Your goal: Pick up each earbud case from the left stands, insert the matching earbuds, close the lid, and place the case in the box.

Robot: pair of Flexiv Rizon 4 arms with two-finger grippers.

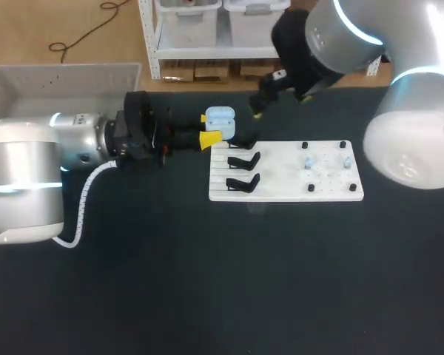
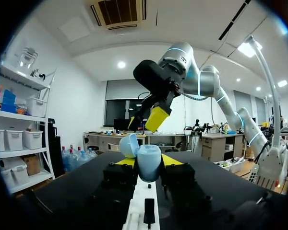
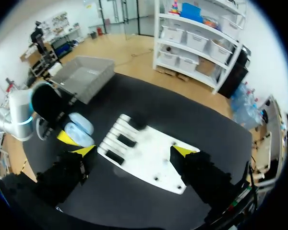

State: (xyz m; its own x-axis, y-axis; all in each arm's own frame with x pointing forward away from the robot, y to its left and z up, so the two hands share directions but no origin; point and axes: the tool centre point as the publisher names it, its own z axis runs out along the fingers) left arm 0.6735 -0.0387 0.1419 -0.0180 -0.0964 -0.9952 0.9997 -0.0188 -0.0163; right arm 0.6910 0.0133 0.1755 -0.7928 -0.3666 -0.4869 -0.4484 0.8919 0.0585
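A light blue earbud case [image 1: 220, 117] with its lid up is held up near the far left corner of the white board [image 1: 286, 185]. My left gripper [image 1: 209, 127] is shut on it, a yellow tip on each side. In the left wrist view the case [image 2: 148, 162] fills the gap between the fingertips [image 2: 125, 162], and the lid [image 2: 128, 145] leans away. My right gripper [image 1: 279, 103] hangs open above the board's far edge, holding nothing. Its wrist view shows the board [image 3: 149, 158] below its wide-spread fingertips [image 3: 85, 151]. Small pale earbuds [image 1: 308, 161] lie on the board's right half.
Three bare black stands [image 1: 243, 161] line the board's left edge. A grey basket [image 1: 59, 78] stands at the far left corner of the table and also shows as a basket [image 3: 84, 76] in the right wrist view. Black pegs [image 1: 304, 146] mark the board's right half.
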